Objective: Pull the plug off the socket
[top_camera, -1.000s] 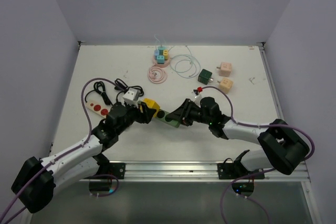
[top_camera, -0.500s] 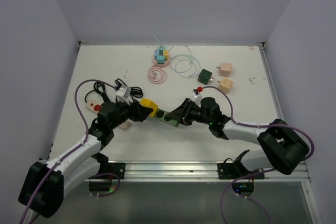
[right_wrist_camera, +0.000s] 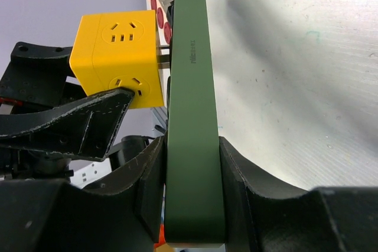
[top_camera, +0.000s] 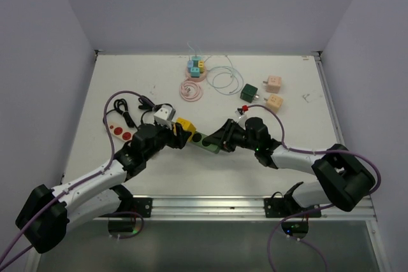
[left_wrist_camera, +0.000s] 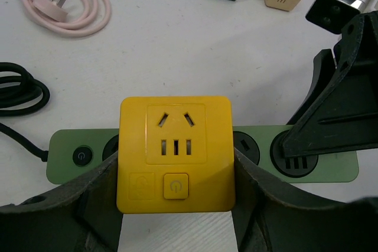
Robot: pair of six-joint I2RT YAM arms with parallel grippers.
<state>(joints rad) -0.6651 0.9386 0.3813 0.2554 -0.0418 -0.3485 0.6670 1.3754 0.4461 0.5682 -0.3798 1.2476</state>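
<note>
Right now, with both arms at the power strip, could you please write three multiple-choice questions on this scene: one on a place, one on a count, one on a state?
1. Where does the right gripper hold the green strip?
A) at the end away from the power button
B) at the power-button end
C) on its cable

2. How many peach cubes lie at the far right?
A) one
B) two
C) four

3. How is the yellow cube?
A) lying loose, away from the strip
B) untouched in its socket
C) gripped by the left gripper, with pins showing between it and the strip

Answers:
1 A: the left wrist view shows the button at the opposite end.
2 B: the top view shows two.
3 C: the right wrist view shows the pins in the gap.
</note>
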